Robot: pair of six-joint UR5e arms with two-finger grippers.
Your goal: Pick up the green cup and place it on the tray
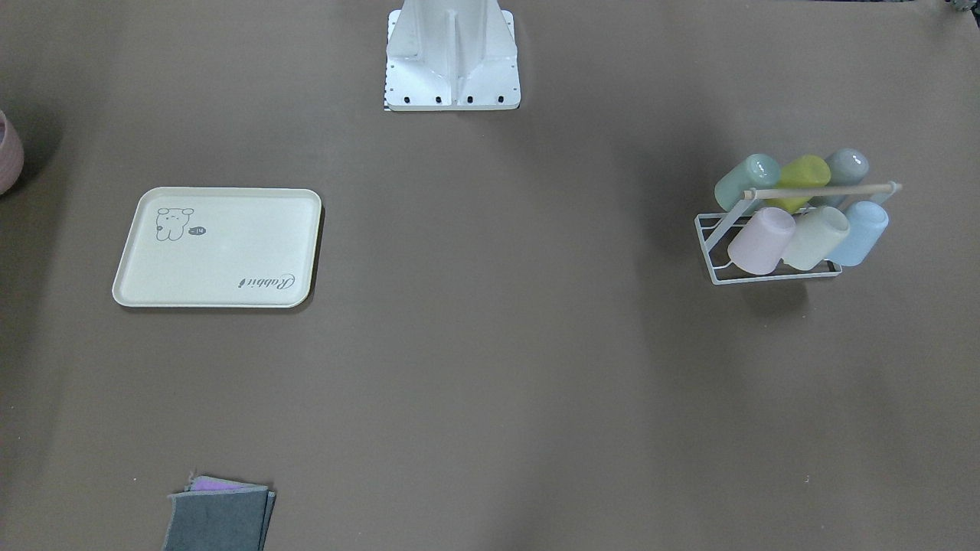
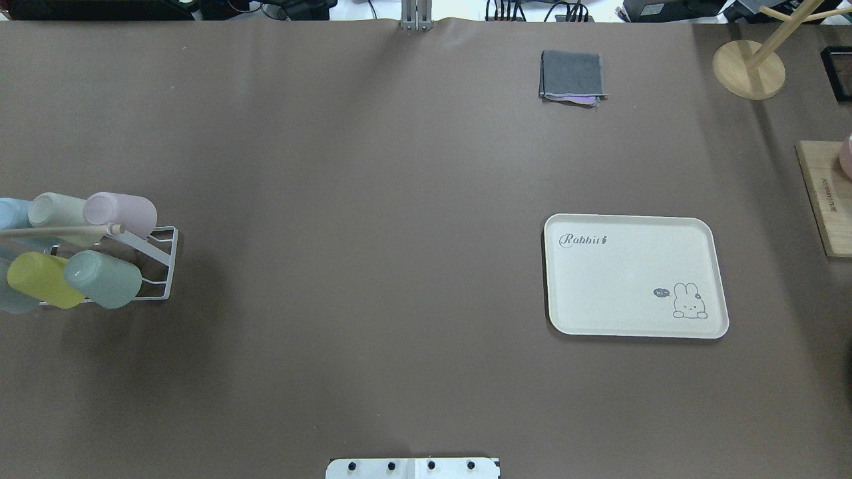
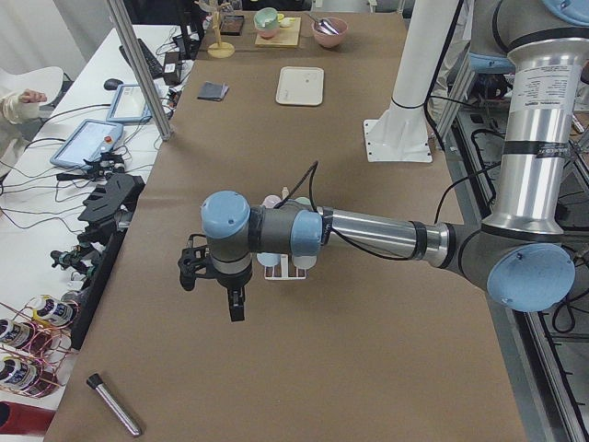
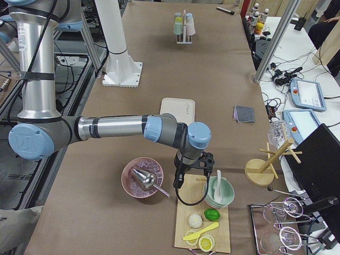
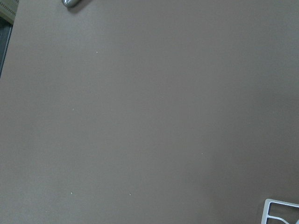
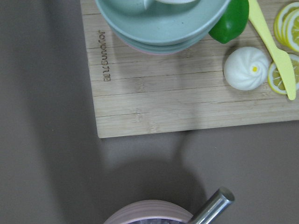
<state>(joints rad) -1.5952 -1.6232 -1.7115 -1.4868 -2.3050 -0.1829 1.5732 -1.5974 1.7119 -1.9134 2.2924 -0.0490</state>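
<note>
The green cup (image 2: 103,278) lies tilted in a white wire rack (image 2: 163,263) at the table's left end, next to a lime cup (image 2: 40,279); it also shows in the front view (image 1: 746,180). The cream tray (image 2: 632,299) lies flat on the right half of the table, also in the front view (image 1: 222,260). My left gripper (image 3: 213,287) shows only in the left side view, hanging beyond the rack towards the table's end; I cannot tell if it is open. My right gripper (image 4: 192,166) shows only in the right side view, over the wooden board's edge; I cannot tell its state.
The rack holds several other cups: pink (image 1: 762,239), cream (image 1: 815,237), pale blue (image 1: 859,232). A folded grey cloth (image 2: 572,76) lies at the far edge. A wooden board (image 6: 154,100) with bowls (image 6: 161,23), fruit and a bun, and a pink bowl (image 4: 142,178), sit at the right end.
</note>
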